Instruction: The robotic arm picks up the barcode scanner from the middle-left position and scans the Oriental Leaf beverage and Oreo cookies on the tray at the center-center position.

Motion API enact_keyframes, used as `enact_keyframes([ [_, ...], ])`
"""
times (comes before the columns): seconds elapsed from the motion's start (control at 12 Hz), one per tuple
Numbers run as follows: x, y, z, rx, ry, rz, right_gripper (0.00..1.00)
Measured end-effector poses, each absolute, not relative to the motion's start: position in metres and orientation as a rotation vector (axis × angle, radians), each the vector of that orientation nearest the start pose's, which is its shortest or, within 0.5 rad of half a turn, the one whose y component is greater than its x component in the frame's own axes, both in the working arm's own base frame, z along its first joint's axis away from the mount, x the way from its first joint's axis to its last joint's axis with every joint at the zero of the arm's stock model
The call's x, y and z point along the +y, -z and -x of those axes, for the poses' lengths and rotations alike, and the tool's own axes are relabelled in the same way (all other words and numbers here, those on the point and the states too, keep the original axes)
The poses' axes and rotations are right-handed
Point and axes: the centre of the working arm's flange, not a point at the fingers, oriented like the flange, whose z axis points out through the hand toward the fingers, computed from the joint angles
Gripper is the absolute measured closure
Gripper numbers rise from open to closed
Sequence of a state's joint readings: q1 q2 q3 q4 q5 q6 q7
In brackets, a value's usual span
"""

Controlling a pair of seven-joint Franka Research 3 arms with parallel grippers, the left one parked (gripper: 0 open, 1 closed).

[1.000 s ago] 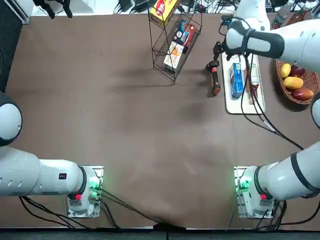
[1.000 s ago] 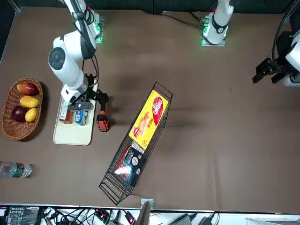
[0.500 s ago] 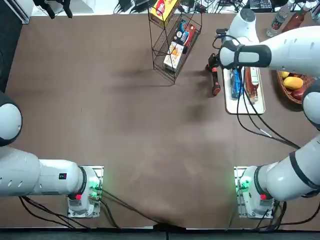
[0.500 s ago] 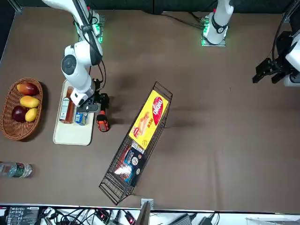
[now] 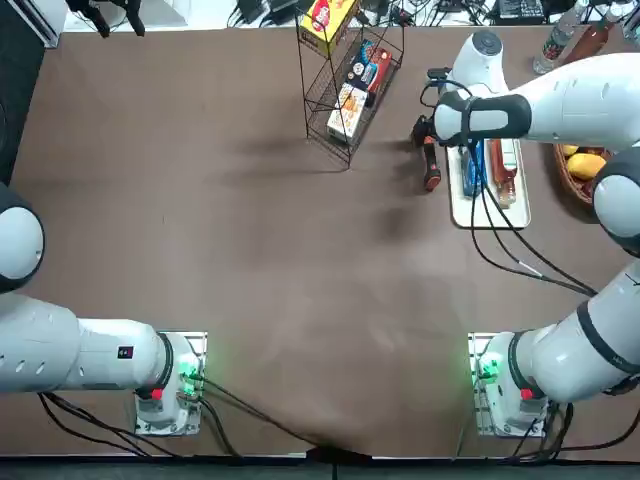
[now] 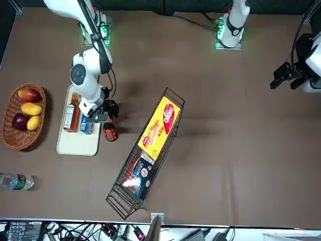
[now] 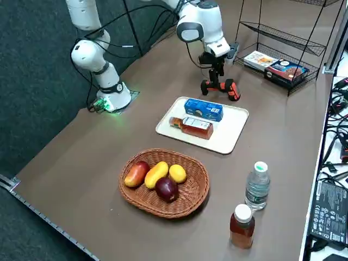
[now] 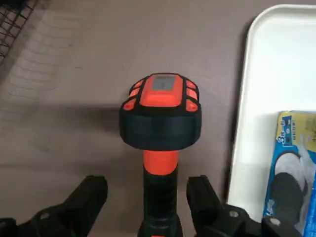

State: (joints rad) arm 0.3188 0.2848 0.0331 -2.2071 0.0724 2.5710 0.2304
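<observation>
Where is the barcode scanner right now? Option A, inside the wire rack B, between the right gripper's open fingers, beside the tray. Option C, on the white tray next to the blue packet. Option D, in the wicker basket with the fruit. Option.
B: the scanner has its handle between the open fingers of the right gripper, with the tray off to one side.

Counted: two robotic arms [image 7: 204, 22]; one right gripper [image 8: 148, 183], around the handle of one barcode scanner [image 8: 160, 113]; one tray [image 7: 231, 128]. On the tray, one amber bottle [image 7: 197, 127] and one blue packet [image 7: 204, 110] are seen. One wicker basket [image 7: 163, 210] is filled with four fruits [image 7: 156, 175]: two yellow, one reddish, one dark purple. One wire rack [image 6: 119, 201] is counted.
</observation>
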Motion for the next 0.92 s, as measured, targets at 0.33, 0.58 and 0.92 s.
enact_keyframes([
  [0.33,0.19,-0.247,-0.529,-0.085,0.092,3.07,0.0],
  [0.58,0.188,-0.236,-0.529,-0.077,0.08,3.075,0.01],
  [0.92,0.183,-0.222,-0.529,-0.066,0.054,3.084,0.18],
])
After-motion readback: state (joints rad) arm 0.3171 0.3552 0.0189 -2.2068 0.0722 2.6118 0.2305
